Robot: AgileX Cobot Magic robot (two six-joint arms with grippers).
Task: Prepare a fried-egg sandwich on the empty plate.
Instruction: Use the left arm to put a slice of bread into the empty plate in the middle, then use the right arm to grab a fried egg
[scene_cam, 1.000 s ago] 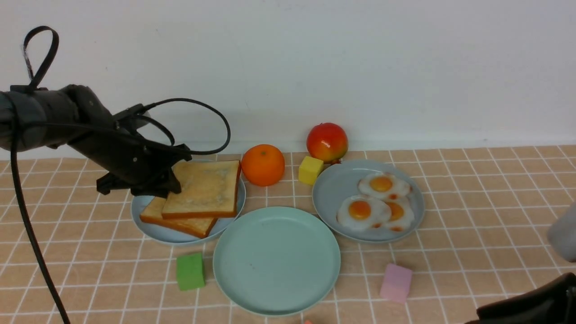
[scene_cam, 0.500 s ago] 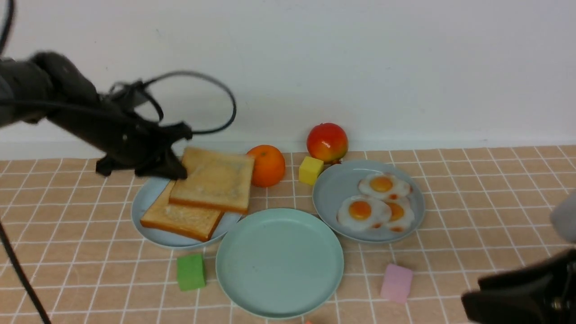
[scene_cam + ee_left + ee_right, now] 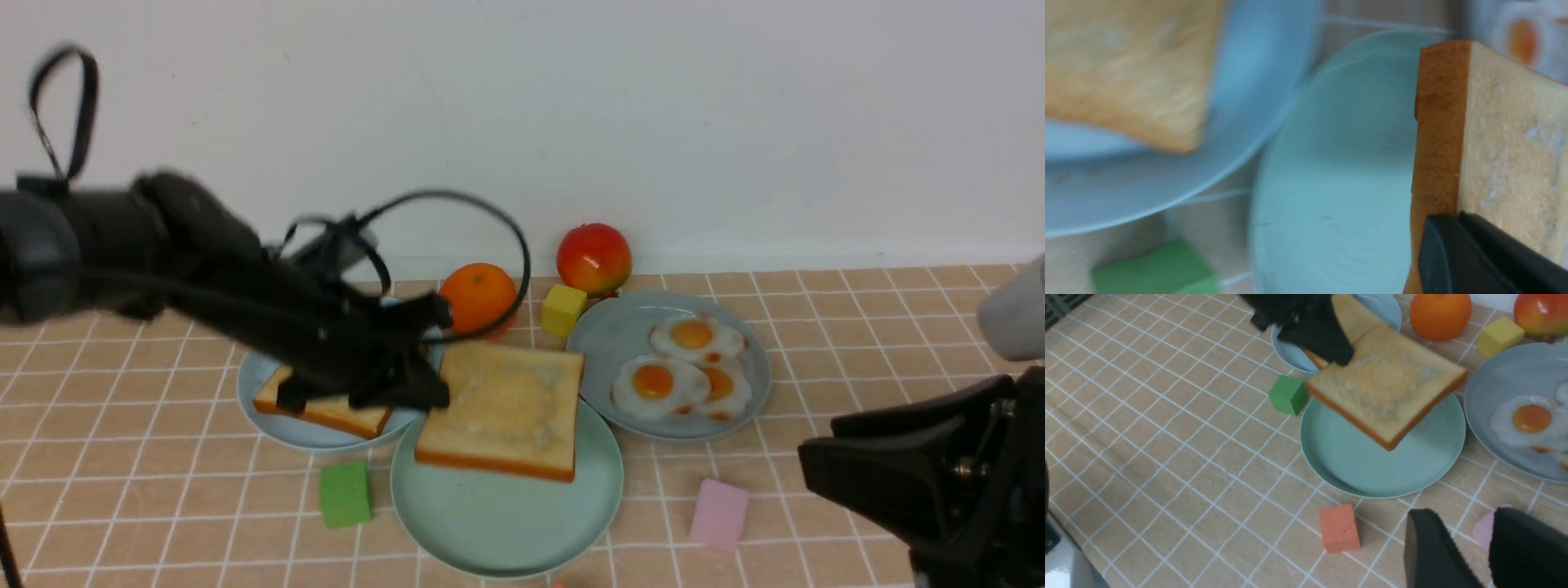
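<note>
- Counted two bread slices: raised slice clenched by the left pincer over the mint-green plate, resting slice on the sky-blue plate.
- Counted three fried eggs, overlapping, on the grey-blue plate.
- Found the right pincer parted, empty, high above the worktop.
- Tallied four cubes in all; saw bare worktop left of the plates.

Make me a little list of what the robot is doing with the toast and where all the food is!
left end effector: shut on the held toast
held toast: in the air, tilted, above the mint-green plate
mint-green plate: nothing resting on it yet
second toast: on the sky-blue plate
fried eggs: three, on the grey-blue plate
right end effector: open, holding nothing
</note>
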